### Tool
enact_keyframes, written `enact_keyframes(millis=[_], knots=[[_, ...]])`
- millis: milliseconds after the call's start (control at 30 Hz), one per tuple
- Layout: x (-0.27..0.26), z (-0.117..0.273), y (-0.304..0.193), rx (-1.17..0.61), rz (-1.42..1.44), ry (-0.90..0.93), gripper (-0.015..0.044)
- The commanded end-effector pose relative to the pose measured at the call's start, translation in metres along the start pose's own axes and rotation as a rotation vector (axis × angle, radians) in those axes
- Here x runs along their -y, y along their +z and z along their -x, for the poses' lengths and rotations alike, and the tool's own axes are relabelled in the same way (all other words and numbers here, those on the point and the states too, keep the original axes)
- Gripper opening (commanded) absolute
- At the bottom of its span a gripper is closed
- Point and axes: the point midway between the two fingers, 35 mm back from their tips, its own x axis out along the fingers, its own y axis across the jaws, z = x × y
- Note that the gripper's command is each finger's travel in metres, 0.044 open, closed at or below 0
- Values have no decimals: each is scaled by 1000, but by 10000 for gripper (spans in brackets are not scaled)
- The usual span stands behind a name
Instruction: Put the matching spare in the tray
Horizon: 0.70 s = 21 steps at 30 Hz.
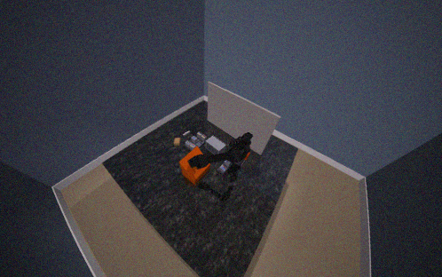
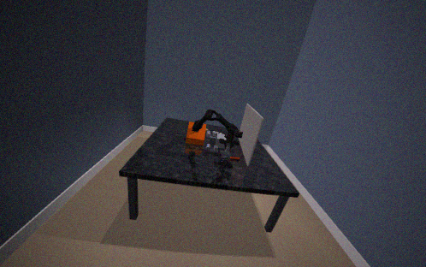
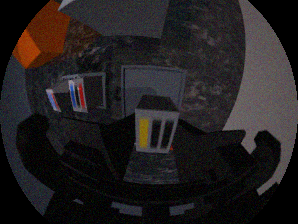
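My gripper point(image 3: 154, 116) point(image 1: 201, 162) point(image 2: 197, 126) is shut on a small spare part point(image 3: 157, 129) whose label shows one yellow and two dark stripes. It holds the spare above the table, at the grey tray. In the wrist view the tray lies near the middle. A second spare point(image 3: 71, 94) with blue and red stripes lies left of the held one. The light grey mounted unit point(image 1: 215, 144) point(image 2: 220, 135) stands behind the tray. Its back is hidden.
Several more small spares point(image 1: 194, 140) and a tan block point(image 1: 177, 141) lie beside the unit. Another spare point(image 1: 224, 167) lies near the arm's base. A white upright panel point(image 1: 241, 116) point(image 2: 251, 132) stands at the back of the dark table point(image 1: 169, 209) point(image 2: 171, 164).
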Motion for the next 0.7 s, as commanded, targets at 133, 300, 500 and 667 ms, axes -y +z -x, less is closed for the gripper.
enact_keyframes(millis=[133, 300, 500, 667], knots=[[-1, -7, 1, 2, 6, -2, 0], [-2, -12, 0, 0, 6, -2, 0], [-4, -18, 0, -2, 7, -1, 0], [-5, -23, 0, -4, 7, -1, 0]])
